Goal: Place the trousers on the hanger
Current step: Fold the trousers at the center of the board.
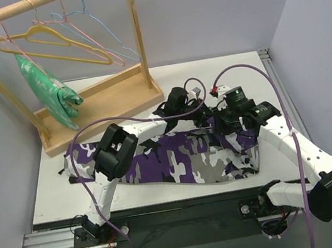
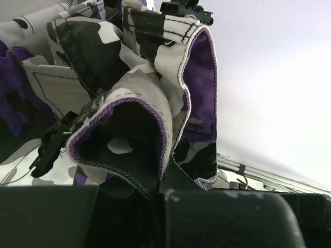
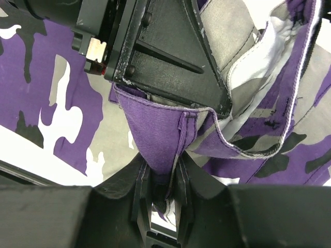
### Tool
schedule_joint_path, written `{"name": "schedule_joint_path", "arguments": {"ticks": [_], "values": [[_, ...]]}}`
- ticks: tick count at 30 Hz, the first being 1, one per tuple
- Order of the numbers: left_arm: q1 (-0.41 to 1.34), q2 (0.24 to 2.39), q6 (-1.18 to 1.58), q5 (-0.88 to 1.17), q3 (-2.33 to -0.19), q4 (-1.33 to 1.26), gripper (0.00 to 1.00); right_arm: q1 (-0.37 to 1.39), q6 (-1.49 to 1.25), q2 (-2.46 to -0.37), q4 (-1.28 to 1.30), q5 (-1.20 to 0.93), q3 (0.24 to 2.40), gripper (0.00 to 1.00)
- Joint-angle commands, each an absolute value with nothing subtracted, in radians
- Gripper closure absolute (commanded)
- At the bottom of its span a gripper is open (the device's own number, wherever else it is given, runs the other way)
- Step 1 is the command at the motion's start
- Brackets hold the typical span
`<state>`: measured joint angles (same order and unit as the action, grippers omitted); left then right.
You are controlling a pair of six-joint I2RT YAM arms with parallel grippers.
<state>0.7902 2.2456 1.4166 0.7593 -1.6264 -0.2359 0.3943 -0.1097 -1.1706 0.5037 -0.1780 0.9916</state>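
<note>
The trousers lie on the table, long axis running left to right, waistband end pointing right. Both jaws stand narrow, pinching waistband cloth: left gripper and right gripper, close together.

Step in hand: the lifting grasp, apparently complete. The next move calls for raising both grips together and carrying the cloth toward the hanger, which hangs on the rail, well apart at rear left.

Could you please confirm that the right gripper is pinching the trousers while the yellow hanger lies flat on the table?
Not quite: the yellow hanger hangs from the wooden rail, as the top external view shows. The right gripper does pinch the trousers.
</note>
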Motion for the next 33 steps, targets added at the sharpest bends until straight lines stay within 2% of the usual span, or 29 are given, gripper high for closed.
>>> {"name": "schedule_joint_path", "arguments": {"ticks": [1, 2, 4, 5, 8, 13, 16, 23, 33], "values": [[0.779, 2.227, 1.488, 0.815, -1.585, -0.434, 1.0, 0.399, -0.152, -1.126, 0.509, -0.17, 1.045, 0.85], [0.773, 2.226, 1.486, 0.816, -1.583, -0.442, 1.0, 0.394, -0.153, -1.118, 0.531, -0.169, 1.049, 0.69], [0.759, 2.221, 1.483, 0.821, -1.583, -0.463, 1.0, 0.382, -0.163, -1.095, 0.558, -0.176, 1.071, 0.53], [0.752, 2.22, 1.483, 0.824, -1.582, -0.475, 1.0, 0.364, -0.161, -1.086, 0.583, -0.182, 1.08, 0.35], [0.735, 2.204, 1.48, 0.839, -1.58, -0.538, 1.0, 0.319, -0.167, -1.055, 0.629, -0.23, 1.132, 0.22], [0.707, 2.134, 1.427, 0.85, -1.575, -0.584, 1.0, 0.141, -0.215, -0.997, 0.641, -0.325, 1.219, 0.08], [0.69, 2.071, 1.394, 0.865, -1.54, -0.626, 1.0, 0.065, -0.224, -1.002, 0.641, -0.322, 1.247, 0.03], [0.641, 1.912, 1.456, 0.88, -1.344, -0.905, 1.0, -0.061, -0.253, -1.065, 0.6, -0.357, 1.169, 0.03], [0.583, 1.659, 1.382, 0.882, -1.164, -0.939, 1.0, -0.113, -0.319, -1.166, 0.451, -0.489, 0.985, 0.04]]}}
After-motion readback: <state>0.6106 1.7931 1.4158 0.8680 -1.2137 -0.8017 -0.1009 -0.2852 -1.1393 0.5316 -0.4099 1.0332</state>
